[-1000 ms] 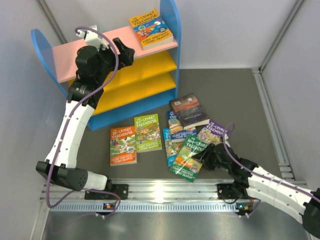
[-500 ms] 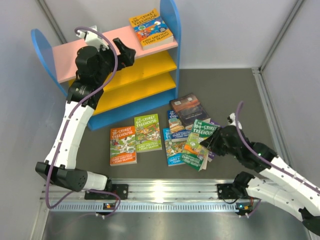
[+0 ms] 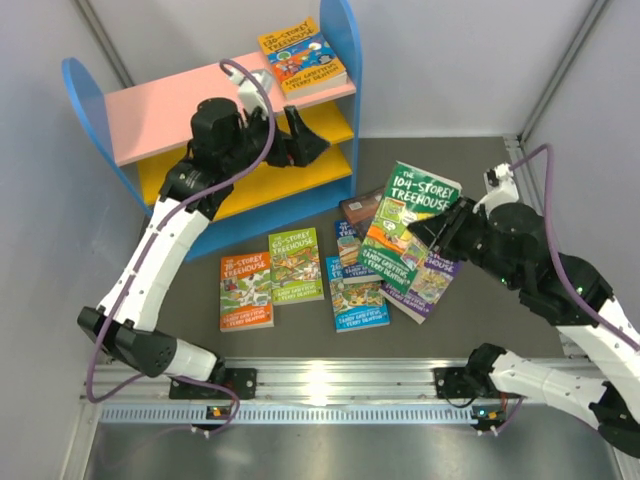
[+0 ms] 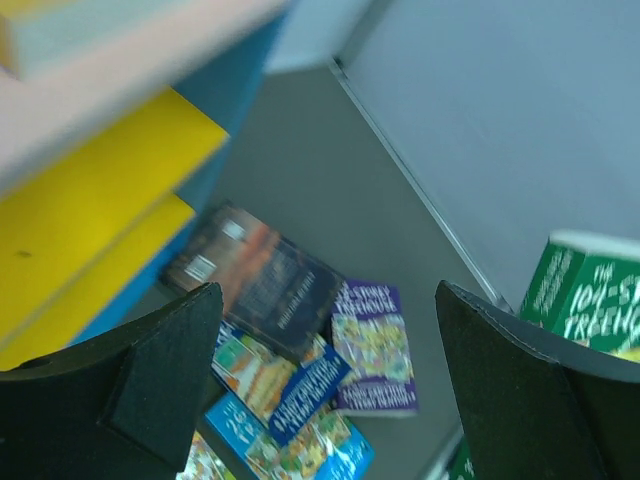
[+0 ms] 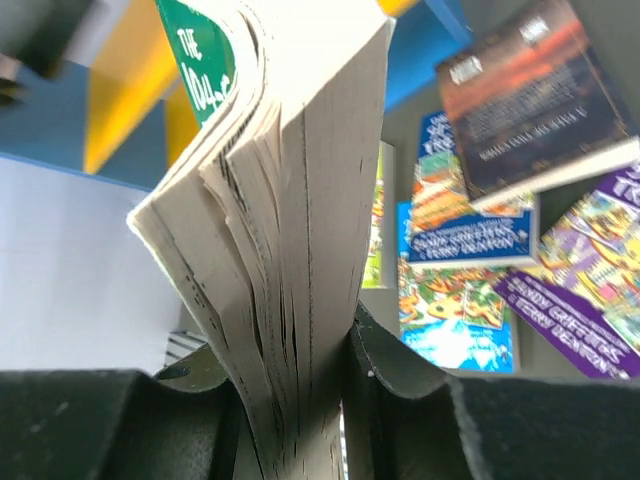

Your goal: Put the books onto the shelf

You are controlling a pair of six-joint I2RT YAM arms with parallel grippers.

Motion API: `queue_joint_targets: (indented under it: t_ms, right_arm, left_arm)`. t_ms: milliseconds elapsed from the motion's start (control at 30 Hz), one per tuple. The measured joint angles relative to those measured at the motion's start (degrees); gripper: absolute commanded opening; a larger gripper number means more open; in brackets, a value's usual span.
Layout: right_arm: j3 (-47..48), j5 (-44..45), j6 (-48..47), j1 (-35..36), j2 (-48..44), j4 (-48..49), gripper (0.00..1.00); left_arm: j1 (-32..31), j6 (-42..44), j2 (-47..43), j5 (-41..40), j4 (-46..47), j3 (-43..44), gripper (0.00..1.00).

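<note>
A dark grey matte surface (image 3: pixel 480 170) is boxed in by a pale left wall (image 3: pixel 40 250), a back wall (image 3: pixel 450 60) and a right wall (image 3: pixel 600 170), all plain, with an aluminium post (image 3: pixel 567 60) rising in the far right corner and a slotted silver rail (image 3: pixel 330 383) across the near edge catching a bright glare.

My remote feed: green paperback book (image 3: pixel 405 225), glossy cover, rough cream paper edges; grey tabletop (image 3: pixel 290 345) matt; ribbed metal rail (image 3: pixel 330 385) shiny.
</note>
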Motion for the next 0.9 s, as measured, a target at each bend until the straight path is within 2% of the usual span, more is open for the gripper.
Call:
queue_joint_targets:
  t_ms: [167, 333, 467, 700, 900]
  right_arm:
    - [2.14, -3.69, -1.46, 0.0, 2.43, 2.23, 0.0]
    - [2.12, -7.85, -1.46, 0.0, 5.18, 4.15, 0.0]
    - [2.14, -9.4, -1.44, 0.0, 6.32, 6.16, 0.0]
    - [2.14, -10.05, -1.2, 0.0, 7.21, 9.49, 0.0]
    - [2.14, -10.54, -0.31, 0.0, 7.43, 11.96, 0.0]
  left_arm:
    - [-0.98, -0.68, -1.42, 13.22, 1.75, -7.58, 0.91]
    - [-1.33, -1.49, -3.08, 22.45, 3.65, -12.46, 0.91]
    - [-1.44, -4.79, -6.45, 28.63, 9.05, -18.86, 0.89]
    - [-3.54, -6.93, -10.32, 36.5, 14.27, -24.63, 0.87]
    - [-5.33, -6.91, -11.04, 38.53, 15.82, -26.27, 0.77]
